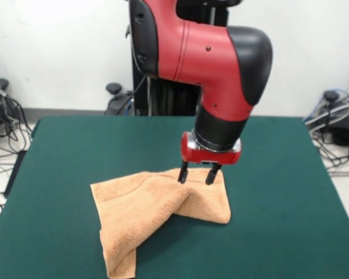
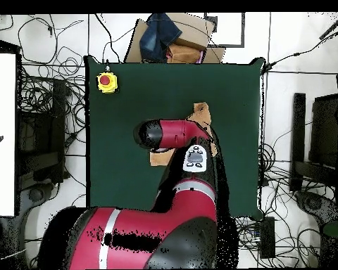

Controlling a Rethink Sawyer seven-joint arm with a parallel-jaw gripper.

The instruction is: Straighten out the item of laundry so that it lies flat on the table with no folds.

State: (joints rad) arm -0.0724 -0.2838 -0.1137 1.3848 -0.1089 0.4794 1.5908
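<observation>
Arm (image 1: 221, 64) bent down over crumpled towel (image 1: 157, 209); jaws parted, tips hovering well above towel's rear edge.

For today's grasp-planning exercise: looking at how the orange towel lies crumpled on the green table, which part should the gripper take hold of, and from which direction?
Probably the far edge of the towel, where the open gripper hovers. Come straight down from above: the cloth rises into a ridge there, giving the fingers something to pinch, while a folded flap trails toward the near edge of the table. Lifting that far edge should let the fold fall open.
</observation>
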